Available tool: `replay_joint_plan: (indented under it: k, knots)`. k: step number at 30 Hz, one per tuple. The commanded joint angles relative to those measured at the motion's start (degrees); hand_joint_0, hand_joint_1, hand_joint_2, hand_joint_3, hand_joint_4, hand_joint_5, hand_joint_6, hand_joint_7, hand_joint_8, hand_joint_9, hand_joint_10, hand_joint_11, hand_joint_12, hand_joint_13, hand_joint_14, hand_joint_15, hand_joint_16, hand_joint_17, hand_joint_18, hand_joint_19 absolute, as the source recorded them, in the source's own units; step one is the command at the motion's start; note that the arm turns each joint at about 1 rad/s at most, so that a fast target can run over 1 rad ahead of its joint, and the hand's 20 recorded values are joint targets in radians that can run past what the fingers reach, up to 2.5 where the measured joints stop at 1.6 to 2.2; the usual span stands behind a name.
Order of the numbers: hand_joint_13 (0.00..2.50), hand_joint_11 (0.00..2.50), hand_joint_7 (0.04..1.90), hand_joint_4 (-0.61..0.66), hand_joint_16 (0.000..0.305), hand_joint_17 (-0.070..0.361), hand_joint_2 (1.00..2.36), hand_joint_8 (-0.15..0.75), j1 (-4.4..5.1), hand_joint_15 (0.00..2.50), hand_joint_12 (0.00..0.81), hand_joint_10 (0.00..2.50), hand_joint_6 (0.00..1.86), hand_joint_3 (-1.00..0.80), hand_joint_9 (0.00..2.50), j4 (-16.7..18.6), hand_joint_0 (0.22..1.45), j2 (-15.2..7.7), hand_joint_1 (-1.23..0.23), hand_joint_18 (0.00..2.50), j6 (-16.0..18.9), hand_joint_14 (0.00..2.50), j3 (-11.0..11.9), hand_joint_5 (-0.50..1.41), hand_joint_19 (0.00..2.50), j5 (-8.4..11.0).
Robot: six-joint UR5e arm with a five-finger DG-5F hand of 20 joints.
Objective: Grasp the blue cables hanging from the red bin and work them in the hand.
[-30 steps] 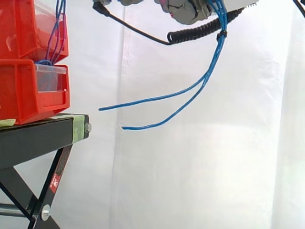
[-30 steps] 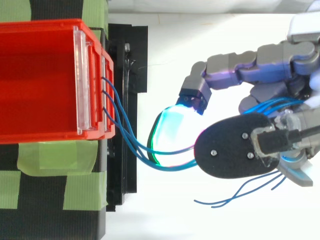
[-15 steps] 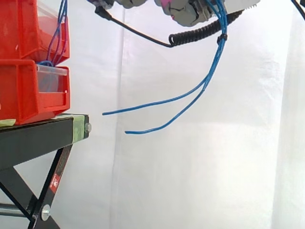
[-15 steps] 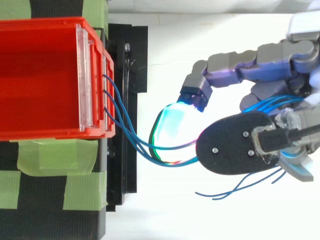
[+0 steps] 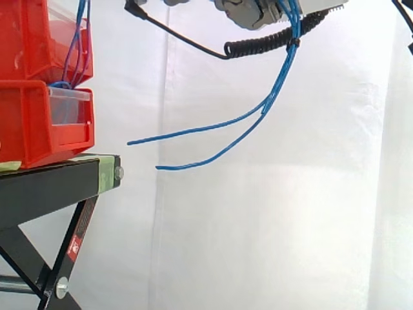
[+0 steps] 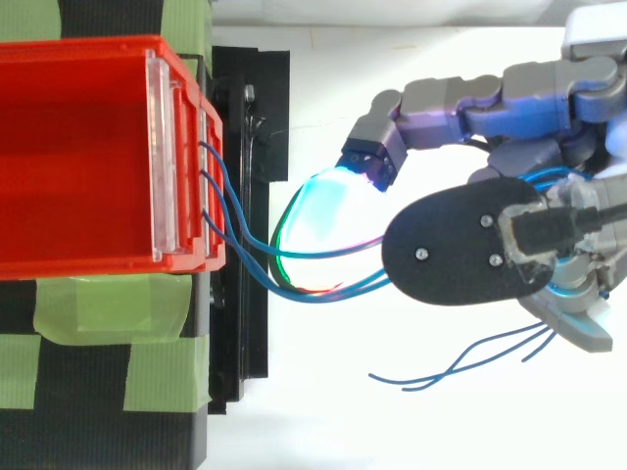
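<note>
**Cables in grasp, slack span from bin to hand**

Top view, at left: the red bin sits on the black stand. The blue cables leave the bin's front lip, sag, and run under the hand. The hand is closed on them, with a glowing fingertip curled under the span. The hand is well apart from the bin, probably to leave slack for working the cables. Loose tails trail out past the palm. The top view gives the route and the grip. The side view gives the height: the tails droop from the hand and end in the air, touching nothing.
</note>
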Motion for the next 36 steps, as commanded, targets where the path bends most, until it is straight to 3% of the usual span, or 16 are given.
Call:
replay_joint_plan:
  k: [1, 7, 12, 17, 19, 20, 21, 23, 26, 36]
  knots:
    - [0.83, 2.5, 1.22, 0.14, 0.06, 0.134, 1.77, 0.511, -0.01, 1.89, 0.522, 2.5, 0.0, 0.27, 0.78, -0.14, 0.91, 0.01, -0.71, 1.2, 0.11, 2.5, -0.01, 0.22, 1.37, -0.02]
    - [0.83, 2.5, 1.24, 0.14, 0.06, 0.134, 1.77, 0.511, -0.01, 1.89, 0.522, 2.5, 0.0, 0.24, 0.78, 0.04, 0.87, 0.01, -0.69, 1.2, 0.11, 2.5, -0.01, 0.24, 1.37, -0.1]
    - [0.83, 2.5, 1.21, 0.11, 0.06, 0.134, 1.79, 0.511, -0.01, 1.89, 0.522, 2.5, 0.0, 0.29, 0.78, -0.05, 0.93, 0.01, -0.68, 1.2, 0.11, 2.5, -0.01, 0.26, 1.37, -0.02]
    - [0.83, 2.5, 1.11, 0.11, 0.06, 0.134, 1.65, 0.511, -0.1, 1.89, 0.522, 2.5, 0.01, 0.27, 0.78, -0.14, 0.95, 0.01, -0.72, 1.2, 0.2, 2.5, -0.01, 0.23, 1.37, -0.02]
    - [0.83, 2.5, 1.11, 0.13, 0.06, 0.134, 1.49, 0.511, -0.01, 1.89, 0.522, 2.5, 0.01, 0.2, 0.78, -0.14, 0.94, 0.01, -0.76, 1.2, 0.2, 2.5, -0.01, 0.23, 1.37, -0.02]
    - [0.83, 2.5, 1.12, 0.16, 0.06, 0.134, 1.26, 0.511, -0.01, 1.89, 0.522, 2.5, 0.01, 0.16, 0.78, -0.14, 0.93, 0.01, -0.78, 1.2, 0.2, 2.5, -0.01, 0.24, 1.37, -0.02]
    - [0.83, 2.5, 1.14, 0.16, 0.06, 0.134, 1.15, 0.511, -0.01, 1.89, 0.522, 2.5, 0.01, 0.13, 0.78, -0.05, 0.95, 0.01, -0.79, 1.2, 0.11, 2.5, 0.08, 0.25, 1.37, -0.02]
    - [0.83, 2.5, 1.18, 0.2, 0.06, 0.134, 1.0, 0.511, -0.01, 1.89, 0.522, 2.5, 0.01, -0.02, 0.78, -0.05, 0.95, 0.01, -0.78, 1.2, 0.2, 2.5, -0.01, 0.27, 1.37, -0.02]
    - [0.83, 2.5, 1.23, 0.19, 0.06, 0.134, 1.01, 0.511, -0.01, 1.89, 0.522, 2.5, 0.01, -0.23, 0.78, -0.31, 0.9, 0.01, -0.75, 1.2, 0.11, 2.5, -0.01, 0.29, 1.37, -0.02]
    - [0.83, 2.5, 1.36, 0.19, 0.06, 0.134, 1.01, 0.511, 0.25, 1.89, 0.522, 2.5, 0.0, -0.68, 0.78, -1.54, 0.83, 0.01, -0.7, 1.2, -0.51, 2.5, -0.01, 0.34, 1.37, -0.28]
